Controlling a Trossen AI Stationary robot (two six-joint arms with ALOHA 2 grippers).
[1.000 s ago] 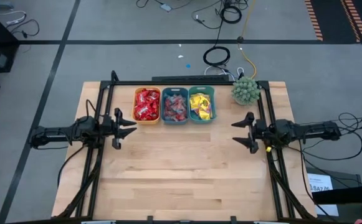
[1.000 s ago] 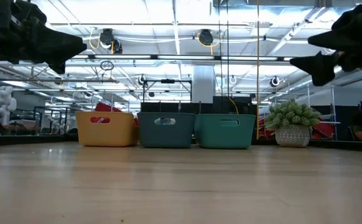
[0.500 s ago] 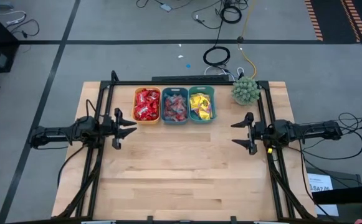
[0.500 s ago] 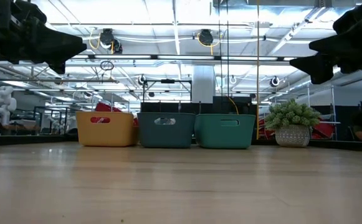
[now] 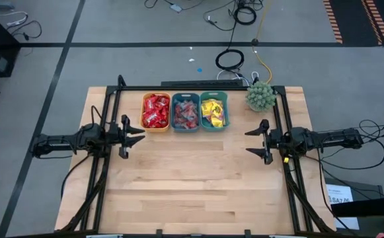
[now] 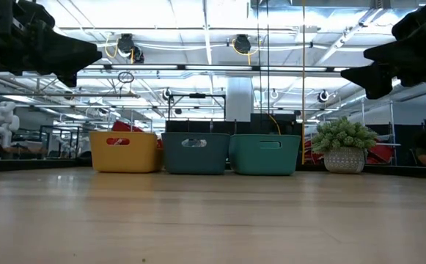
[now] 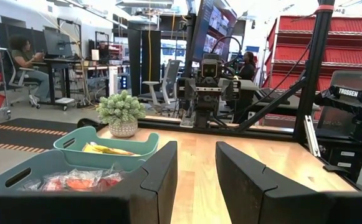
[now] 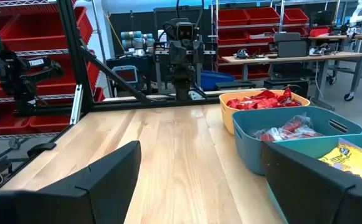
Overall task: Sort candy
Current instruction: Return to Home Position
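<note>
The candy lies in three bins that stand in a row at the table's far edge. Red packets (image 5: 156, 110) fill the orange bin (image 5: 145, 111). Mixed clear and red pieces (image 5: 185, 113) are in the blue bin (image 5: 174, 112). Yellow packets (image 5: 213, 111) are in the teal bin (image 5: 225, 111). My left gripper (image 5: 141, 135) hovers level at the table's left edge, pointing right. Its fingers are a little apart with nothing between them (image 7: 196, 152). My right gripper (image 5: 250, 141) hovers level at the right edge, pointing left, wide open and empty (image 8: 200, 152).
A green spiky plant in a pot (image 5: 260, 96) stands at the far right corner, beside the teal bin. Bare wooden tabletop (image 5: 192, 178) spreads between the two grippers and toward the near edge. Black frame rails (image 5: 106, 112) run along both sides of the table.
My right gripper has rolled a little about the line it points along. It stays in place and wide open. The bins and candy have not moved.
</note>
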